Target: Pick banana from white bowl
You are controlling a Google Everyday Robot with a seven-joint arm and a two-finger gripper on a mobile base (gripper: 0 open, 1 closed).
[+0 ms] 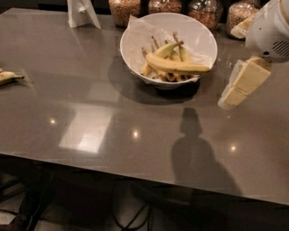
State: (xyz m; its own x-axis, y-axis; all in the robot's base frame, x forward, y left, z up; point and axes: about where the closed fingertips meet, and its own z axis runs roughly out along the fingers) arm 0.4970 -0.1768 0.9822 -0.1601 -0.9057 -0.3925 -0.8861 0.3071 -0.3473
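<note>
**A:** Camera view, and the gripper is at the right edge, cream-coloured, hanging over the grey table under the white arm.

**B:** Released or clenched?

**A:** Cannot tell from this angle. It touches nothing.

**B:** And the banana?

**A:** To the left of the gripper as seen here, and a little farther back, well apart from it. It lies in the bowl, on top of the pile, nearly level across the near half.

**B:** Describe it.

**A:** Long, full yellow, a gentle curve bowed downward. Its right end is the end nearer the gripper. That end reaches almost to the rim and goes darker at the tip. It is the biggest fruit in there.

**B:** What is under it?

**A:** Smaller bananas, greenish-yellow with brown stems pointing up and back. White paper lines the bowl and sticks up past the rim on the side away from the gripper.

**B:** Anything else on the table?

**A:** Jars of grain stand beyond the bowl. A small banana lies alone at the far left edge, as far from the gripper as the table goes.
</note>
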